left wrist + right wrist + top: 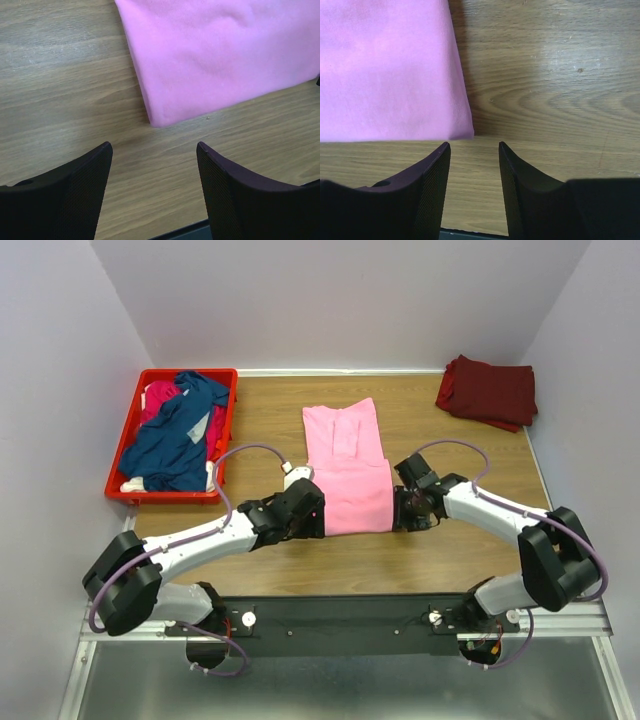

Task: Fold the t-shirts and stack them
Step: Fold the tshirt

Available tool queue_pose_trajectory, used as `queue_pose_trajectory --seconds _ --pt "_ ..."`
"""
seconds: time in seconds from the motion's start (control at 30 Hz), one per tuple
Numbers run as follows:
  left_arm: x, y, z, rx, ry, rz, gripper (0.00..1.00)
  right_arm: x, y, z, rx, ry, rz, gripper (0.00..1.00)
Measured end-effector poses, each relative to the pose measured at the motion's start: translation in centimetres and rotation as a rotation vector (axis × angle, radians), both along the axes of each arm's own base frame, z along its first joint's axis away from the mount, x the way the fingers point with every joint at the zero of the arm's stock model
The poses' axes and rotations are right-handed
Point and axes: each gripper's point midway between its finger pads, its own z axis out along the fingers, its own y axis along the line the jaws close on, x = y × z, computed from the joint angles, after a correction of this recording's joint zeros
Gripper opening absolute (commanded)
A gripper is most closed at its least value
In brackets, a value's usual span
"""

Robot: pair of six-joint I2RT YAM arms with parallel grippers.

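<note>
The light pink t-shirt (348, 475) lies partly folded in the middle of the table, its near half doubled over. My left gripper (317, 522) is open and empty at the shirt's near left corner; the left wrist view shows that corner (160, 117) just ahead of the gripper (154, 147), not touching. My right gripper (399, 512) is half open, closing, and empty at the near right corner (462, 131), just ahead of the gripper (474, 145). The dark maroon shirt (487, 390) lies folded at the back right. The navy blue shirt (180, 435) and the magenta shirt (160, 398) lie crumpled in the crate.
The red plastic crate (226, 430) stands at the back left of the wooden table (270, 420). White walls close the table on three sides. A black rail (350, 625) runs along the near edge.
</note>
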Motion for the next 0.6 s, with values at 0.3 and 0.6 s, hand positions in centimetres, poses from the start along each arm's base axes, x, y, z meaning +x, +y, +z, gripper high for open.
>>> queue_pose_trajectory --seconds 0.3,0.6 --pt "-0.3 -0.1 -0.4 0.014 0.008 -0.006 0.76 -0.2 0.2 -1.1 -0.030 0.019 0.000 0.40" --pt "-0.6 0.0 -0.8 0.030 0.019 -0.011 0.76 0.5 0.4 -1.5 -0.090 -0.008 0.007 0.31"
